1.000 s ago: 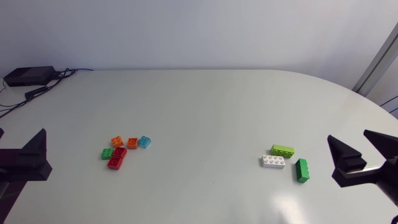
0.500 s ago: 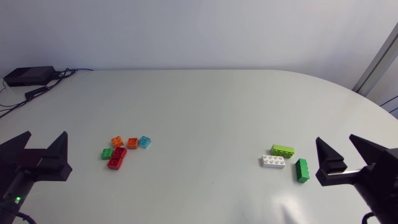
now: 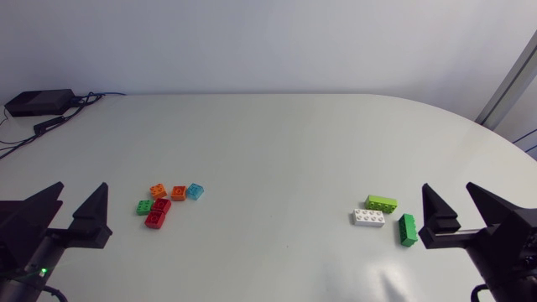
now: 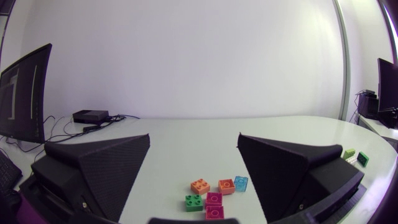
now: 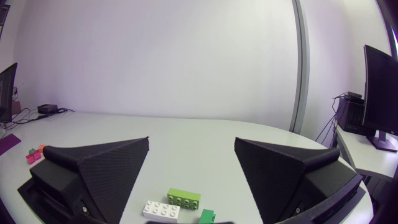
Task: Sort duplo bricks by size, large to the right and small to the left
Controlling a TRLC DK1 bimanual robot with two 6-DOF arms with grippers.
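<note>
Hovering spread wide and empty, your left end effector (image 3: pixel 83 188) is near the small bricks (image 3: pixel 157 218); your right end effector (image 3: pixel 446 188), equally wide, is beside the large bricks (image 3: pixel 369 218) on the worktop (image 3: pixel 277 151).

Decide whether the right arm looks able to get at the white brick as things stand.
Probably yes: the right gripper is open and empty close by, nothing covers the white brick, though the dark green brick lies between them.
</note>
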